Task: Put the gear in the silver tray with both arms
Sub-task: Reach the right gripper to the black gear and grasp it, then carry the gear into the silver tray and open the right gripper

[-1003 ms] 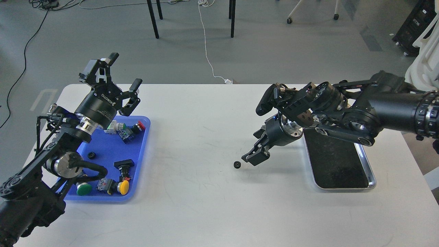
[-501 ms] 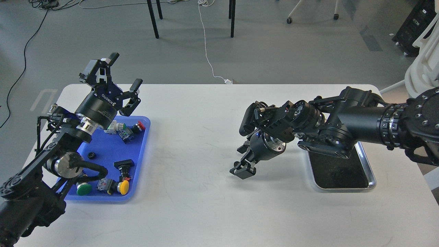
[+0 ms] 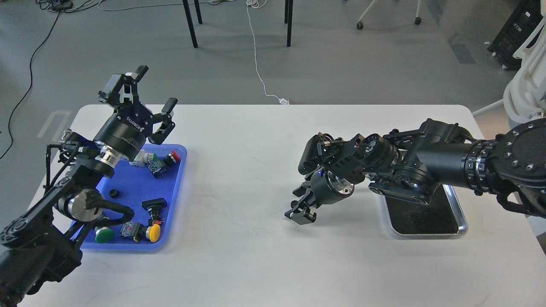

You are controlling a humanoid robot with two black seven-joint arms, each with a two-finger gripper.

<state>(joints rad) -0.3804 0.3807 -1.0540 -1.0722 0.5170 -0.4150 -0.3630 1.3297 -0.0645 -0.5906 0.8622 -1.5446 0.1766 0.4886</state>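
A small black gear [image 3: 294, 201] lies on the white table, mostly hidden by my right gripper [image 3: 300, 205]. The gripper is lowered onto it with a finger on either side and looks open around it. The silver tray [image 3: 463, 222] stands to the right of the gripper, its far half covered by my right arm. Its dark floor holds nothing that I can see. My left gripper [image 3: 153, 89] is open and empty, raised above the far edge of the blue tray [image 3: 172, 213].
The blue tray at the left holds several push buttons, among them a green one [image 3: 104, 235] and a yellow one [image 3: 154, 232], and a second small black gear [image 3: 113, 193]. My left arm hangs over its left side. Chair legs and cables lie on the floor beyond the table.
My right arm has swung left and down from the silver tray side, bringing its gripper onto the gear on the table. The left arm has not moved.
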